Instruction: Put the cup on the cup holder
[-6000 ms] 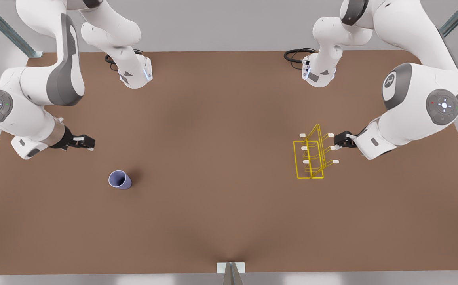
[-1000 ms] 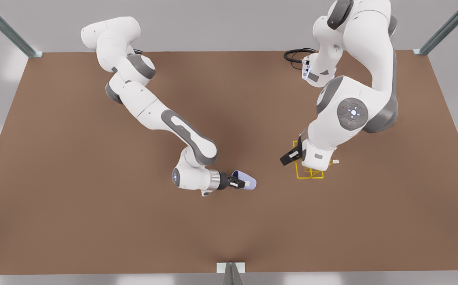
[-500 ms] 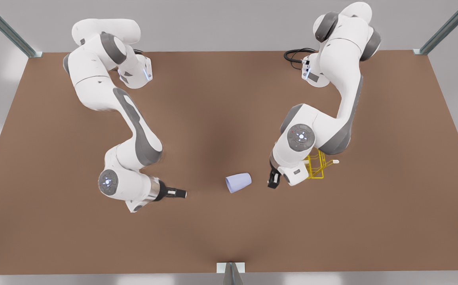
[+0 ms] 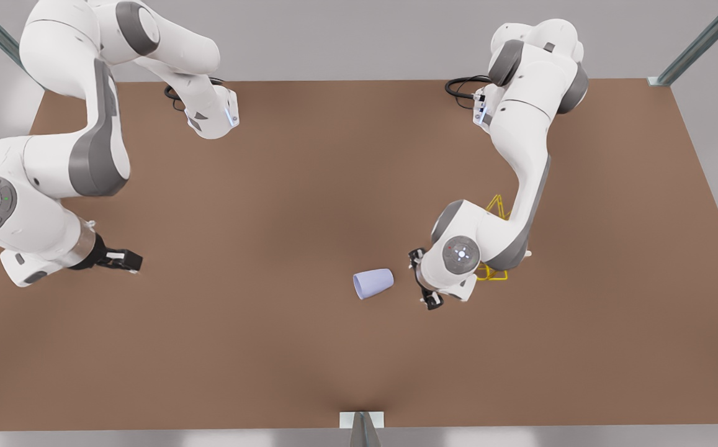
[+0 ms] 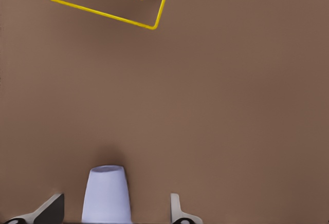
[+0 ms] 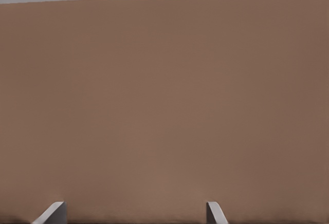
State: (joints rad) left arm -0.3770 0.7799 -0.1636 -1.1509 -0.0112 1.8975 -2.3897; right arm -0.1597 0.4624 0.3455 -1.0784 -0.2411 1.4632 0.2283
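We see the table (image 4: 284, 186) from high over its near edge, facing steeply down, arm bases at 12 o'clock; the left wrist view rides the left gripper (image 4: 426, 280) at 4 o'clock, close above the top, sharing the cup (image 4: 373, 284) and cup holder (image 5: 103, 13) with it; the right wrist view rides the right gripper (image 4: 130, 259) at 9 o'clock, high, facing steeply down on bare table.

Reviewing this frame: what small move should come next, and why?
Probably ease the left hand forward around the cup, then close. The cup lies on its side, lined up between the open fingers, not yet gripped. The right hand waits apart.
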